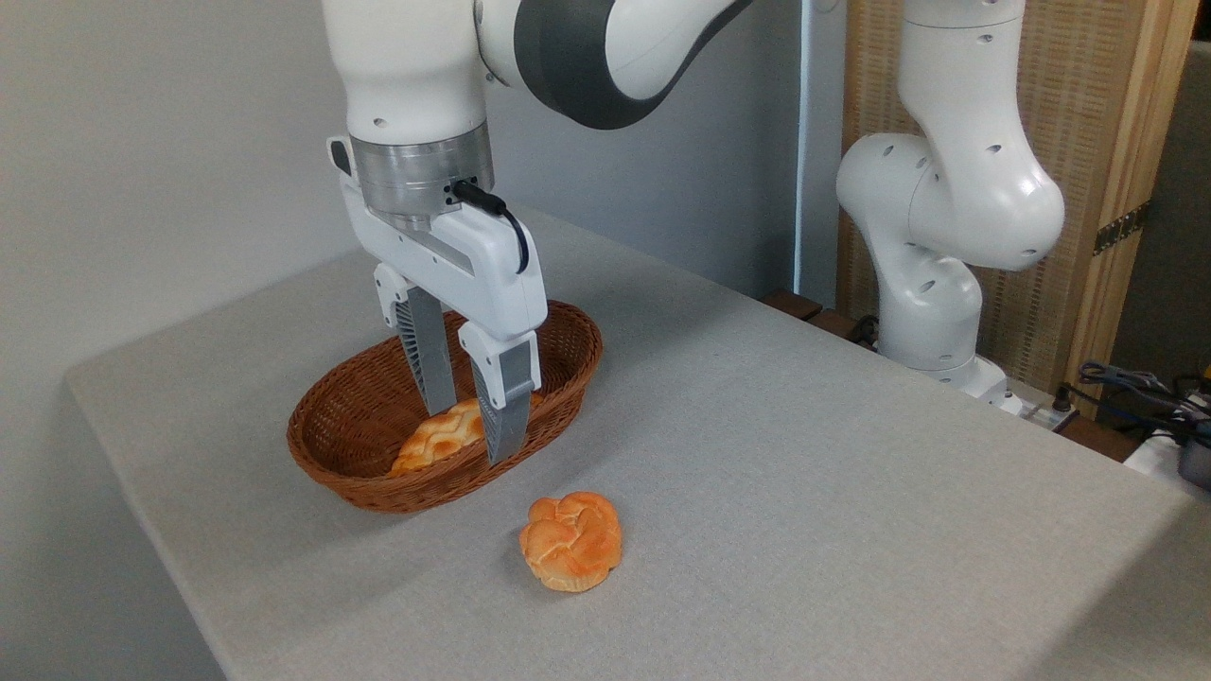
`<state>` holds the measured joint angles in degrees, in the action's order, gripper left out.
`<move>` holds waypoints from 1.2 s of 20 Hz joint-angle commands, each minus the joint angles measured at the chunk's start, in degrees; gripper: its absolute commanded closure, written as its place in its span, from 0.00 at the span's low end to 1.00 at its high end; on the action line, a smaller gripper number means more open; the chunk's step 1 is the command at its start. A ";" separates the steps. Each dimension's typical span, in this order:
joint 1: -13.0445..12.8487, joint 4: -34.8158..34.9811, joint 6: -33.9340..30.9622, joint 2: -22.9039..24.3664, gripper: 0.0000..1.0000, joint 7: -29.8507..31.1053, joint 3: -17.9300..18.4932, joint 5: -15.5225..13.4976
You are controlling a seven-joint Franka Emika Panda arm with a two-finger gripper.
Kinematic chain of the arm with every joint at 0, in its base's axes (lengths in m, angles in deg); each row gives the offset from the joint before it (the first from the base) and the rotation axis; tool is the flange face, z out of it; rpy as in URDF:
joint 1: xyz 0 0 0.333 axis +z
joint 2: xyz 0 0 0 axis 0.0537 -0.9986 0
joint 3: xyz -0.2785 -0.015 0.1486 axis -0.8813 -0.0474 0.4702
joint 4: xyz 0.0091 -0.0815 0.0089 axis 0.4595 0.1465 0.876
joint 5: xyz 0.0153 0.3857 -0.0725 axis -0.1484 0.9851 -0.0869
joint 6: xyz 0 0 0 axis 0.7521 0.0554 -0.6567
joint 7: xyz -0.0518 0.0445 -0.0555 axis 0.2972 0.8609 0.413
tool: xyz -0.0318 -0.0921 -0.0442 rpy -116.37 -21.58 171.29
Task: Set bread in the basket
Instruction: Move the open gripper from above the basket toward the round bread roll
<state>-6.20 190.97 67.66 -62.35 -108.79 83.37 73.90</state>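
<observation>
On the grey worktop (804,454), the white arm reaches down from above with its tool (468,430) hanging over the basket (341,430). The jaws stand parted with nothing between them, so the tool is released; its tips sit above rim height, in front of a braided loaf (440,437) that lies inside the basket. The basket is oval, woven, reddish-brown and rests flat toward the left of the worktop. The bread (571,541), a small round knotted bun with a glossy golden crust, lies on the worktop just beside the basket's near rim, apart from it and untouched. Judgement: the bun looks light, and whether it is soft or rigid cannot be told. The gloss suggests a slippery surface. A hold across its widest middle, fingers seated in opposite creases, appears safest.
</observation>
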 commanded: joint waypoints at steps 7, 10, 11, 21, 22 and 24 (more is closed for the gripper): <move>-0.40 -0.26 0.10 0.31 0.00 0.95 0.44 0.23; -0.40 -0.26 -0.16 0.49 0.00 0.94 0.44 0.31; -0.40 -0.18 -0.16 0.49 0.00 0.86 0.35 0.40; -0.31 4.91 -2.45 1.45 0.00 -0.63 3.43 0.58; -0.31 5.96 -1.75 1.45 0.00 -1.94 3.69 0.75; -0.31 7.20 -0.35 1.19 0.00 -3.10 4.48 1.02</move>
<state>-6.11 195.41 65.11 -61.75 -109.93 86.63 74.08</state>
